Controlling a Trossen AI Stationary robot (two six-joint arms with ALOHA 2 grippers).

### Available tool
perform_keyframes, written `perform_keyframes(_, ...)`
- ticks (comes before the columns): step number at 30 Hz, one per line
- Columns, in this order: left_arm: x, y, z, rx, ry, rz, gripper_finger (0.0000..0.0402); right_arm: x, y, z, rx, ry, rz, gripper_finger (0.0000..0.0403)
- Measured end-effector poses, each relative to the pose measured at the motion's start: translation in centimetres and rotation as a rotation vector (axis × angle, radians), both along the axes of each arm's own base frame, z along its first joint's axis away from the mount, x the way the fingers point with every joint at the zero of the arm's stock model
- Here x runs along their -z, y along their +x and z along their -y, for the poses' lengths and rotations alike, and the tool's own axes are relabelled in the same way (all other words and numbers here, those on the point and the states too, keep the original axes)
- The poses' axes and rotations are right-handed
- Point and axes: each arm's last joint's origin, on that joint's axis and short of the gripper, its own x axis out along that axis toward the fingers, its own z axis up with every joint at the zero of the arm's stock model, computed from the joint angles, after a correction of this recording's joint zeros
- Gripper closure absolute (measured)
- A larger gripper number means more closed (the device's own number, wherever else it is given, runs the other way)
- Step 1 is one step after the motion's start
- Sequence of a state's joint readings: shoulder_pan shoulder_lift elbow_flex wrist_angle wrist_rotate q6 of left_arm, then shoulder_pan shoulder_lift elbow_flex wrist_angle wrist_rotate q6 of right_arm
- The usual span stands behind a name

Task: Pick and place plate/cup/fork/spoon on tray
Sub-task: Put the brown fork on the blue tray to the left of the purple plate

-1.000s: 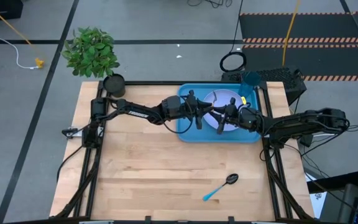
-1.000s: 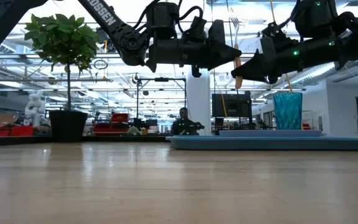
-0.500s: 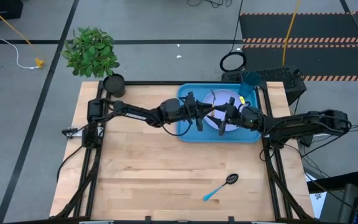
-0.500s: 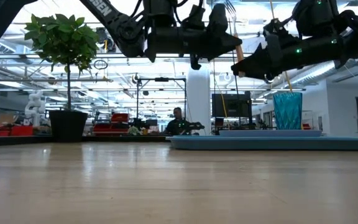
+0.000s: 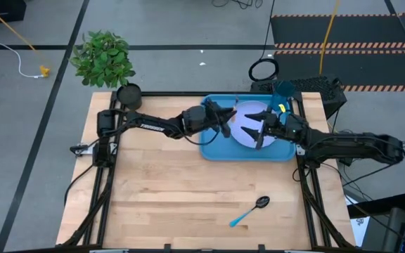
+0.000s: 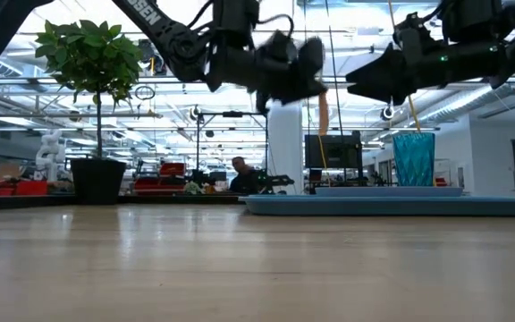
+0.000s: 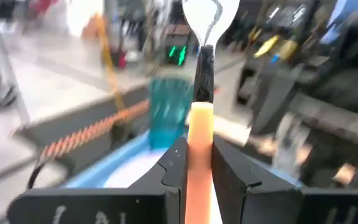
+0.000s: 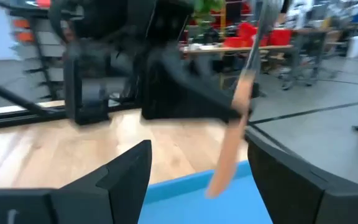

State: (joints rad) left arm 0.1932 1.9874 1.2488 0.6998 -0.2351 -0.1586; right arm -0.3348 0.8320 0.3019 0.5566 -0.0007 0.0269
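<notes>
The blue tray [image 5: 213, 151] lies at the table's far right, with the pale plate [image 5: 247, 118] on it and the teal cup [image 5: 283, 90] at its far right corner. My left gripper [image 5: 225, 118] hovers over the tray's left part, shut on the orange-handled fork [image 7: 199, 134]. My right gripper [image 5: 257, 131] is open above the plate, just right of the fork and clear of it. The blue-handled spoon [image 5: 250, 211] lies flat on the wood near the front edge. My left gripper pinches the fork's orange handle [image 7: 199, 155] between its two fingers, the handle running across them. The metal tines [image 7: 210, 12] stick up above the fingertips. The fork is lifted clear above the tray, and the handle's free end [image 6: 323, 112] hangs below the gripper.
A potted green plant [image 5: 104, 57] stands at the table's far left corner. Bare wood spreads over the table's middle and near left. A person [image 6: 238, 174] sits in the room far behind the table.
My right gripper has opened, let go of the fork and drawn back toward the table's right edge. My left gripper has kept its hold on the fork and shifted slightly toward the far left, turning so that the handle now hangs below it.
</notes>
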Motion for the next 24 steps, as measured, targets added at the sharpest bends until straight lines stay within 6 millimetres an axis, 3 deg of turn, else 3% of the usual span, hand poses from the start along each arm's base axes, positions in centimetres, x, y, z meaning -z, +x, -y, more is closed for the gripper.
perform_keyframes(6,2.8,-0.6,0.3,-0.178,-0.285,-0.151,0.035,-0.3,-0.9,0.1,0.128,-0.064,-0.035,0.0143)
perform_keyframes(13,4.4,-1.1,2.0,-0.283,-0.452,-0.23,0.035,-0.7,-1.1,0.2,0.178,-0.101,-0.021,0.0143)
perform_keyframes(20,4.1,-0.8,2.7,-0.316,-0.579,-0.167,0.035,-1.0,-1.1,0.1,0.177,-0.102,0.008,0.0143)
perform_keyframes(24,1.7,0.2,2.5,-0.338,-0.599,-0.194,0.035,-1.4,-1.0,-0.2,0.138,-0.068,0.072,0.0143)
